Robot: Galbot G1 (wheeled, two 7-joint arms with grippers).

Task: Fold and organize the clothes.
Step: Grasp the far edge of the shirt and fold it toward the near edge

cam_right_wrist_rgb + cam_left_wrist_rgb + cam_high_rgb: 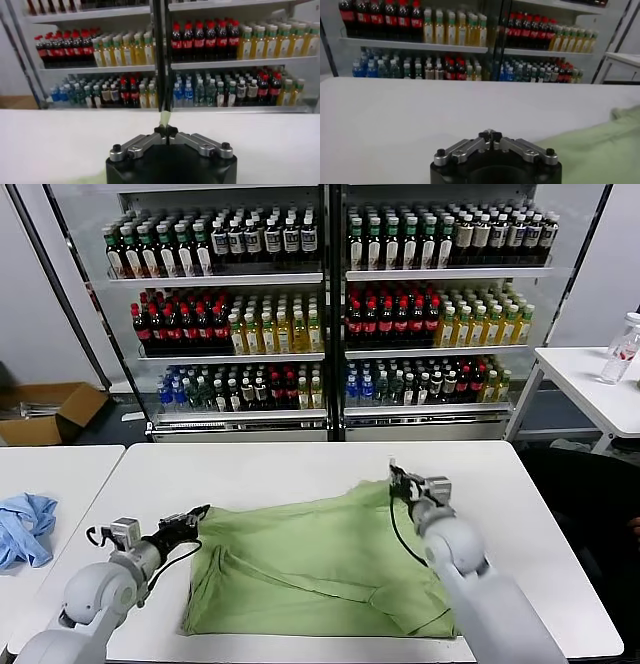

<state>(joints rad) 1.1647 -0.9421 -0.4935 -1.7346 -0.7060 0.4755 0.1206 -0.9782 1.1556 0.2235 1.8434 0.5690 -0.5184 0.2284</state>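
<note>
The light green polo shirt [310, 564] lies crumpled and partly folded over on the white table [280, 469]. My right gripper [393, 475] is at the shirt's far right corner. In the right wrist view the gripper [165, 131] is shut on a thin strip of the green fabric [165, 119] that sticks out past the fingertips. My left gripper [203, 511] is low over the table at the shirt's far left corner. In the left wrist view it [490, 134] is shut with nothing between the fingertips, and the shirt [600, 150] lies off to one side of it.
A light blue cloth [25, 529] lies on a separate white table to the left. Glass-door fridges full of bottles [330, 314] stand behind the table. A cardboard box [45, 412] is on the floor at the far left. Another table with a bottle [620, 349] stands at the right.
</note>
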